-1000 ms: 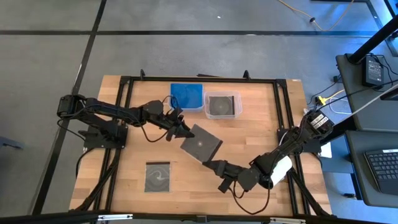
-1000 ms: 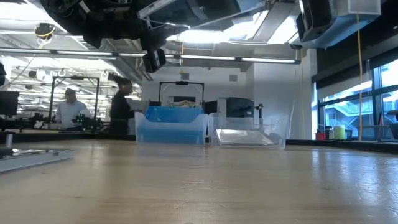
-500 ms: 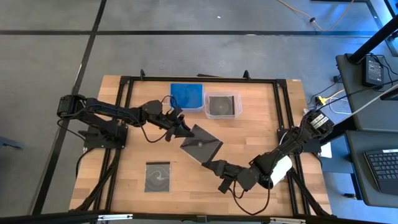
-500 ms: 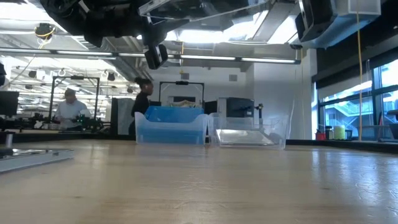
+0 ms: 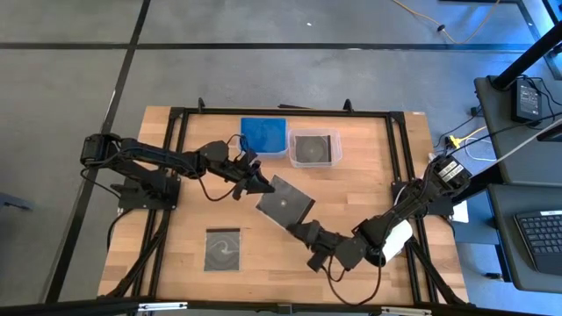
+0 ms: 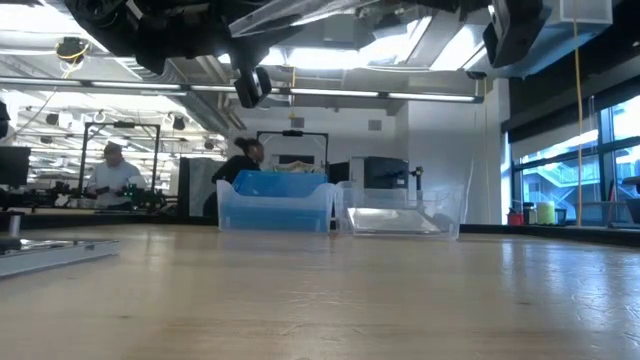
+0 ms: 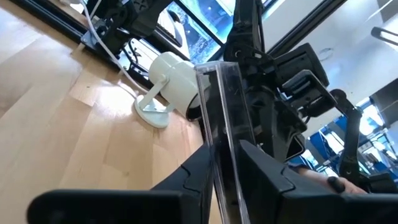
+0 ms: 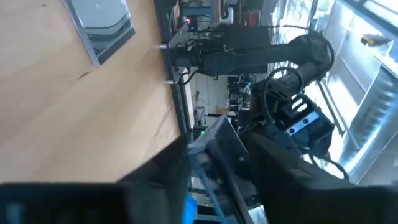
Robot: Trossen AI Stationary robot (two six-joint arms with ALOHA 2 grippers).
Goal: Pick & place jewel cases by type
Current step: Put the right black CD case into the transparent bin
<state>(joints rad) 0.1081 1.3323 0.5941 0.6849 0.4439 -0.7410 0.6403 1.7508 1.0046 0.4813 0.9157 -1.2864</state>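
A dark jewel case (image 5: pixel 285 203) is pinched by the left tool (image 5: pixel 262 186); the right tool (image 5: pixel 299 230), spread, straddles its opposite corner. Another case (image 5: pixel 222 249) lies nearby on the table (image 5: pixel 360 184).

Wooden counter (image 5: pixel 176 237) bearing two tubs at the far edge, blue-filled (image 5: pixel 264 135) and clear (image 5: pixel 315 147), and one dark jewel case (image 5: pixel 222 249).

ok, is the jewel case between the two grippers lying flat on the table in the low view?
No. The low view shows the jewel case held high in the air, well clear of the table.
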